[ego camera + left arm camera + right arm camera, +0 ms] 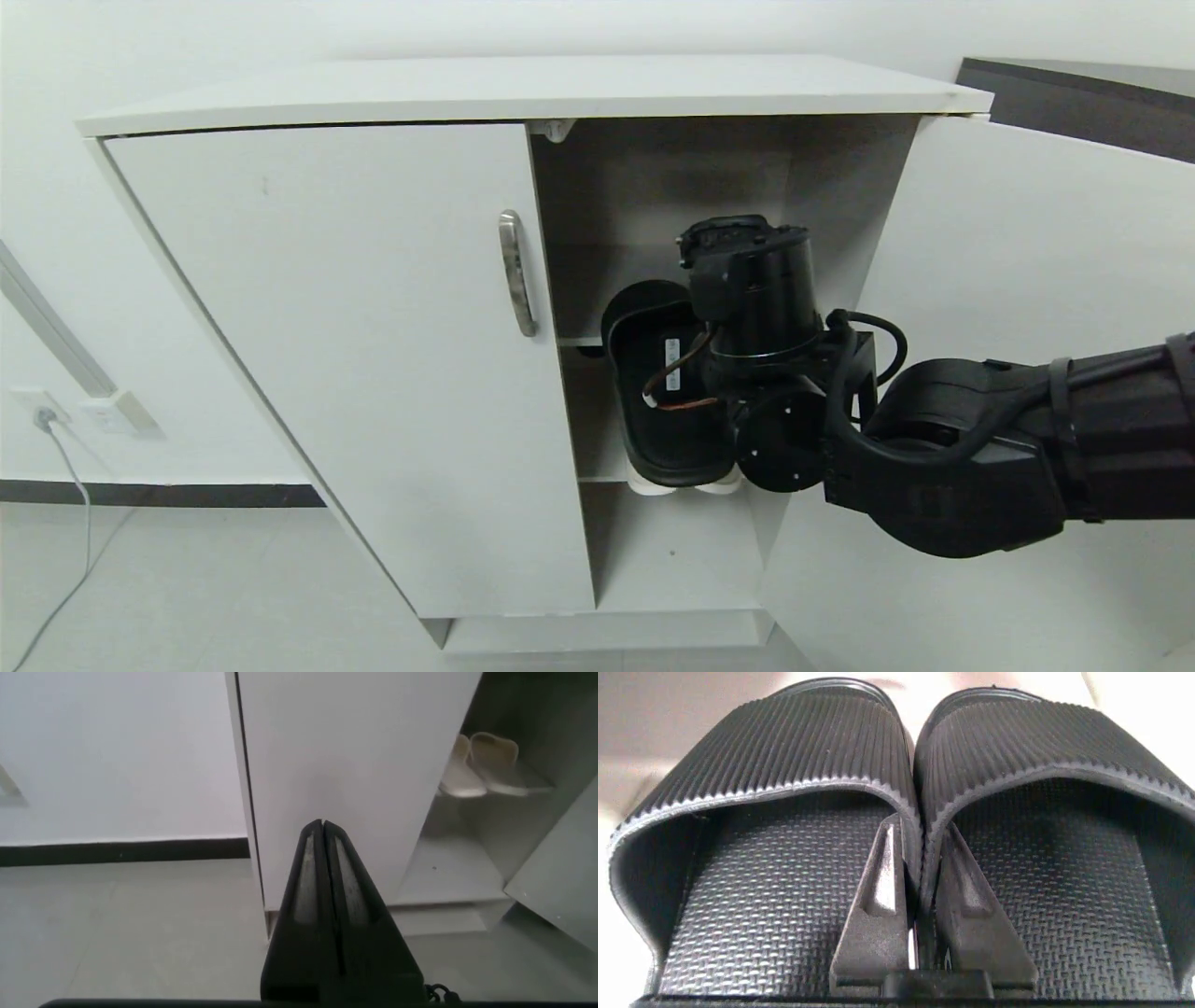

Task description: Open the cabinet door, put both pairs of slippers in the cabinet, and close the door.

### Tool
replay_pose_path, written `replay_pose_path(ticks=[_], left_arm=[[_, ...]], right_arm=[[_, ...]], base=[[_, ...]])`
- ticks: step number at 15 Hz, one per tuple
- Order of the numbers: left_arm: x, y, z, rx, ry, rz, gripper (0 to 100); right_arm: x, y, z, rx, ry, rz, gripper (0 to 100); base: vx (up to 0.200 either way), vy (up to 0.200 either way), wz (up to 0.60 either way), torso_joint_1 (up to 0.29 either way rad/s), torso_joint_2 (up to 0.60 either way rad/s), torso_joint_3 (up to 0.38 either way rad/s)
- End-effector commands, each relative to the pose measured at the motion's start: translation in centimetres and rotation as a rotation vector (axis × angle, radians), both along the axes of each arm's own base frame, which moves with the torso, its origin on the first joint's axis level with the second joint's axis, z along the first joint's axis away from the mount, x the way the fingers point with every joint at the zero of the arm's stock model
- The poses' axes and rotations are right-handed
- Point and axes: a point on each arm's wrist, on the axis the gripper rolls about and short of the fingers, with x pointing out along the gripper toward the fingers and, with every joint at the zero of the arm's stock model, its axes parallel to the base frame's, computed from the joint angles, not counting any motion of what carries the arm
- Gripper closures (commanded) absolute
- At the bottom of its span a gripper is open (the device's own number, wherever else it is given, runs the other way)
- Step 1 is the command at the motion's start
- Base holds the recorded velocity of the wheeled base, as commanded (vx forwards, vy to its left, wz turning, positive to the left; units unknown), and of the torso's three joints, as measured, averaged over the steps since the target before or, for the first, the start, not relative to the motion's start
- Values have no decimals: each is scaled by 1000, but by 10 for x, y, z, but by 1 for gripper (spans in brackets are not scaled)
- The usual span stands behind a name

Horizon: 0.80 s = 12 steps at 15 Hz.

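Right gripper pinches the black slippers by their adjoining inner edges — at the cabinet opening.

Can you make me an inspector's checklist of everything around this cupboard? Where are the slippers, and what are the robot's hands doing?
Surface: grey floor under the white cabinet.
Job's things: left door shut, right door open; white slippers on a shelf inside; black slippers held in the open side, above the white pair.
Clutter: nothing seen.
Hands: right hand shut on the black slippers, pinching their inner walls together; left hand shut, holding nothing, in front of the shut left door.
Cables: grey cable hangs from a wall socket to the floor.
Surroundings: white wall, dark baseboard.
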Motion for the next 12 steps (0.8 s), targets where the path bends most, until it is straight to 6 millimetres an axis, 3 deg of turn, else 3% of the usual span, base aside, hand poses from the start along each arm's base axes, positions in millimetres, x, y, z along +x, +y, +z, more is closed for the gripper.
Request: replay_pose_path(ticks=[1, 2, 7, 12], left_arm=[[0, 0, 0, 0, 2, 1, 100], [0, 0, 0, 0, 2, 1, 100], [0, 0, 0, 0, 2, 1, 100], [0, 0, 0, -3, 2, 3, 100]], right_arm=[[-1, -1, 2, 5, -4, 1, 100], [0, 0, 0, 2, -1, 3, 100], [9, 10, -5, 7, -3, 4, 100], [41, 17, -5, 22, -28, -39, 100]], base=[[200, 0, 0, 7, 7, 7], [200, 0, 0, 2, 2, 2], [0, 0, 0, 0, 0, 0], [0, 0, 0, 0, 0, 0]])
